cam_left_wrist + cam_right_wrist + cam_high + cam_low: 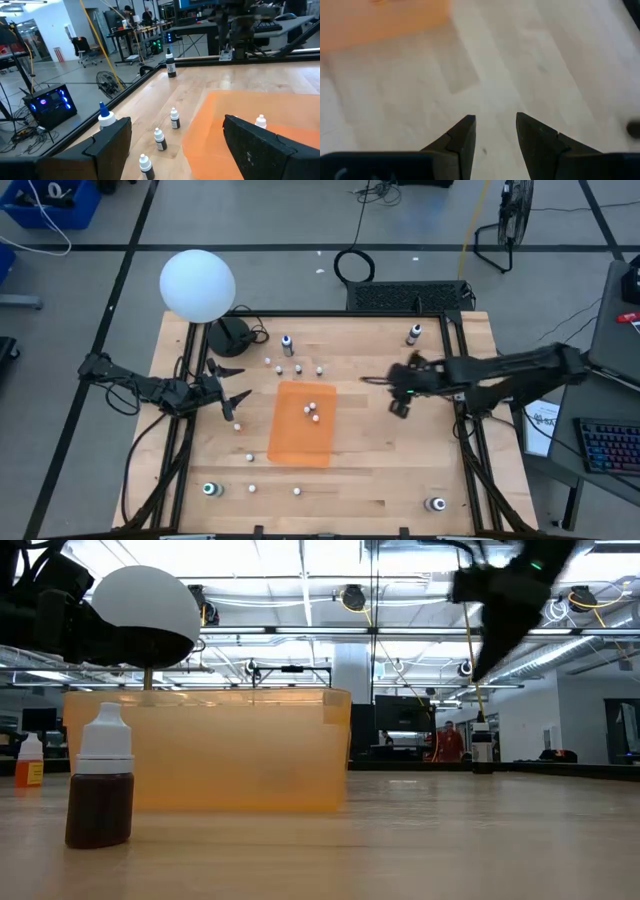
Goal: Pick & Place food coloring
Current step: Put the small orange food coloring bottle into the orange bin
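My right end effector (495, 131) hung half-open and empty over bare bench (420, 470), clear of the orange tray (302, 423); left end effector (228, 385) waited wide open.

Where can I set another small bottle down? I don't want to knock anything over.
Bare wood lies between the orange bin and the right pincer, and onward toward the front right corner bottle. It is crowded behind the bin, where several little bottles stand in a cluster, and beside the open left pincer.
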